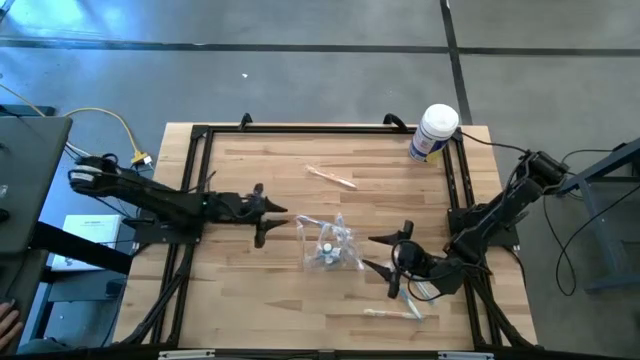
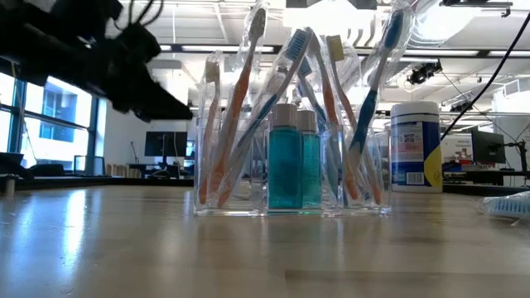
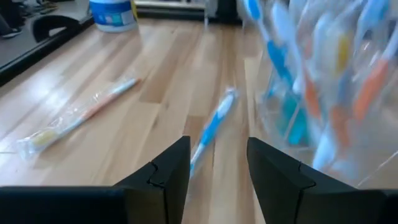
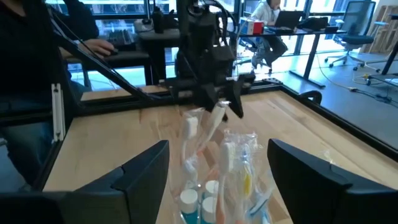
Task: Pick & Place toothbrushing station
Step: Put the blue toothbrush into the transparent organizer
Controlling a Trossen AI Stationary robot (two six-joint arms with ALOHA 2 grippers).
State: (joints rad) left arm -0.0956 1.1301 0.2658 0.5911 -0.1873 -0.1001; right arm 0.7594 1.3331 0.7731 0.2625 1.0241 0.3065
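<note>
The toothbrushing station [image 1: 328, 245] is a clear plastic holder with several toothbrushes and two teal bottles [image 2: 290, 174]. It stands on its flat base at the table's middle. My right gripper [image 1: 378, 254] is open just right of it; in the right wrist view its fingers stand short of the brush heads [image 4: 217, 168] without touching them. My left gripper [image 1: 266, 214] hangs open left of the station [image 3: 329, 93], with nothing between its fingers. The left arm shows dark at the upper left of the low view.
A white tub with a blue label [image 1: 435, 132] stands at the far right corner. A wrapped orange toothbrush [image 1: 330, 177] lies behind the station, another wrapped brush [image 1: 395, 313] lies near the front right, and a blue one [image 3: 214, 124] lies ahead of my left gripper. A black frame [image 1: 200, 180] borders the table.
</note>
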